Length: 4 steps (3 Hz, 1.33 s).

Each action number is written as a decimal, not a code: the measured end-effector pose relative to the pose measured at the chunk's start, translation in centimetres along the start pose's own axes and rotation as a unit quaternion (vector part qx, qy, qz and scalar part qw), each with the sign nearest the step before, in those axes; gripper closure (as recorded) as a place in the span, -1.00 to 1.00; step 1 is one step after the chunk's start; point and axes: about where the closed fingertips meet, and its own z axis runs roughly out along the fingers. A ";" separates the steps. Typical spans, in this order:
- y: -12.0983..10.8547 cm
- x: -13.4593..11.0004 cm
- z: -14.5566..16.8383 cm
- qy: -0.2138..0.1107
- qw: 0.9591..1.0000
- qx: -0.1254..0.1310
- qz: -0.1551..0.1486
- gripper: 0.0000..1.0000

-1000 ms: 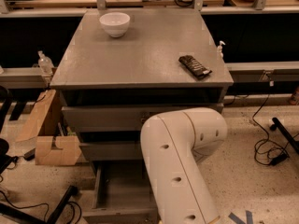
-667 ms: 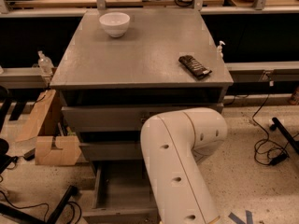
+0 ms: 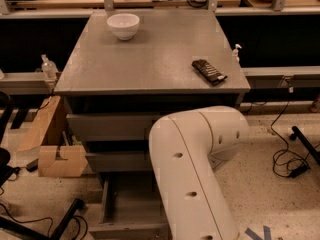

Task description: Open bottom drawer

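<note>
Grey cabinet [image 3: 150, 59], three drawers. White arm [image 3: 200, 174] crosses its front right. Bottom drawer [image 3: 130, 204] stands pulled out at floor level. Bowl [image 3: 123, 25] at top's back-left corner. Gripper hidden behind arm; its state cannot be told.

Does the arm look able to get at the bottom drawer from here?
Probably yes. The arm bends down right in front of the bottom drawer, which stands pulled out, nothing seen between. The gripper is out of view, so contact cannot be confirmed.
</note>
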 end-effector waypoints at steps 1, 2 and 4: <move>-2.0 0.2 -3.6 0.014 0.998 0.042 -0.042 0.21; -4.1 1.3 -6.2 0.019 0.993 0.089 -0.073 0.68; -8.6 4.3 -6.6 -0.022 0.984 0.150 -0.095 1.00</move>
